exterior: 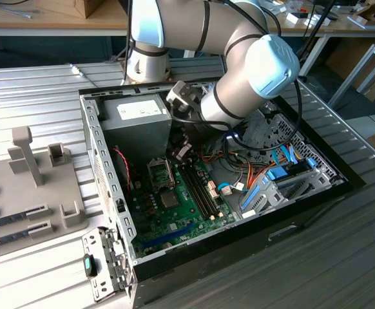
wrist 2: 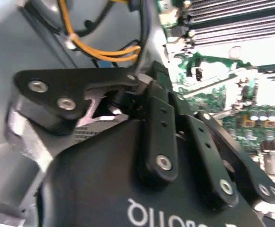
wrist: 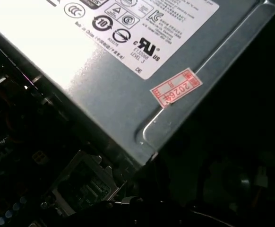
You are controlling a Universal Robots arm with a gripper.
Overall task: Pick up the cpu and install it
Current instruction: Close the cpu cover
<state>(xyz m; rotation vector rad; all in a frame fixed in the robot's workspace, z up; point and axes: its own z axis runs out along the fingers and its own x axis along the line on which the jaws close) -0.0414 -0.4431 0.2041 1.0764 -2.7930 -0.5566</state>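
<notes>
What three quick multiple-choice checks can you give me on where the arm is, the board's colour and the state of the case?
1. Where does the arm reach?
A. Over the grey tray
B. Down into the computer case
C. Up over the back bench

2. What colour is the motherboard?
A. Red
B. White
C. Green

3. What state is the case in?
A. Open, with its insides exposed
B. Shut, with a panel covering it
C. Wrapped in packing

Answers:
1 B: in the exterior view the arm's wrist end dips inside the case walls, beside the grey power supply.
2 C: the board on the case floor is plainly green.
3 A: the board, cables and power supply all lie uncovered.
</notes>
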